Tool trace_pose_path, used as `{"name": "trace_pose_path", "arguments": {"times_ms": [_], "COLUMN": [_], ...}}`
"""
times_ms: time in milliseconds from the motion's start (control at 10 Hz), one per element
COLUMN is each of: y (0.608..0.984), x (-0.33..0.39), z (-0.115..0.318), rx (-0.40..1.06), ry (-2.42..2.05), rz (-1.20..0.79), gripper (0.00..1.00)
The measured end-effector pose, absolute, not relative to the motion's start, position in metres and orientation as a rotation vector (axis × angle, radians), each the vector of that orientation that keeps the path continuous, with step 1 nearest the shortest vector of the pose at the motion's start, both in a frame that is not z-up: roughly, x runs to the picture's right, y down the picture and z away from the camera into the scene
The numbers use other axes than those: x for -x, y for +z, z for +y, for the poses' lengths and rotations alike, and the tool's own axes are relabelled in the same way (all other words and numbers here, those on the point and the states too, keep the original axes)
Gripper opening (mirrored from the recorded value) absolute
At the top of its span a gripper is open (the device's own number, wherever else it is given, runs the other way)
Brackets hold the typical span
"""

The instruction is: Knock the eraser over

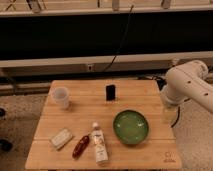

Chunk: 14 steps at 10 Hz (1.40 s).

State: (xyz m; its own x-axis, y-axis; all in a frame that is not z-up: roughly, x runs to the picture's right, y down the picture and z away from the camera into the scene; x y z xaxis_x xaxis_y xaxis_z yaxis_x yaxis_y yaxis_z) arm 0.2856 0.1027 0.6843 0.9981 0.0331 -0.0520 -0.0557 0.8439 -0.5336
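The eraser is a small black block standing upright on the wooden table, at the middle of the far side. My white arm reaches in from the right. My gripper hangs below it at the table's right edge, well to the right of the eraser and apart from it.
A clear cup stands at the far left. A green plate lies right of centre, between gripper and near edge. A pale beige block, a red-brown object and a lying white bottle are at the front left.
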Motion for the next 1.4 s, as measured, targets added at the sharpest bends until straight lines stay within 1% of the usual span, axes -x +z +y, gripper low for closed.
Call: {"name": "trace_pose_path", "arguments": {"times_ms": [300,600,900,1100,1200,1400], "y": [0.691,0.718,0.726,0.743,0.757,0.765], "x": [-0.283,-0.271,-0.266,-0.259,-0.252,-0.249], "z": [0.094,0.065,0.06,0.051,0.042,0.039], "rx": [0.555,0.533,0.528,0.52,0.516,0.517], "ry": [0.04,0.021,0.013,0.007,0.001,-0.005], "rz": [0.045,0.044,0.053,0.056,0.056,0.06], "gripper": [0.8,0.8,0.8,0.8,0.8,0.8]}}
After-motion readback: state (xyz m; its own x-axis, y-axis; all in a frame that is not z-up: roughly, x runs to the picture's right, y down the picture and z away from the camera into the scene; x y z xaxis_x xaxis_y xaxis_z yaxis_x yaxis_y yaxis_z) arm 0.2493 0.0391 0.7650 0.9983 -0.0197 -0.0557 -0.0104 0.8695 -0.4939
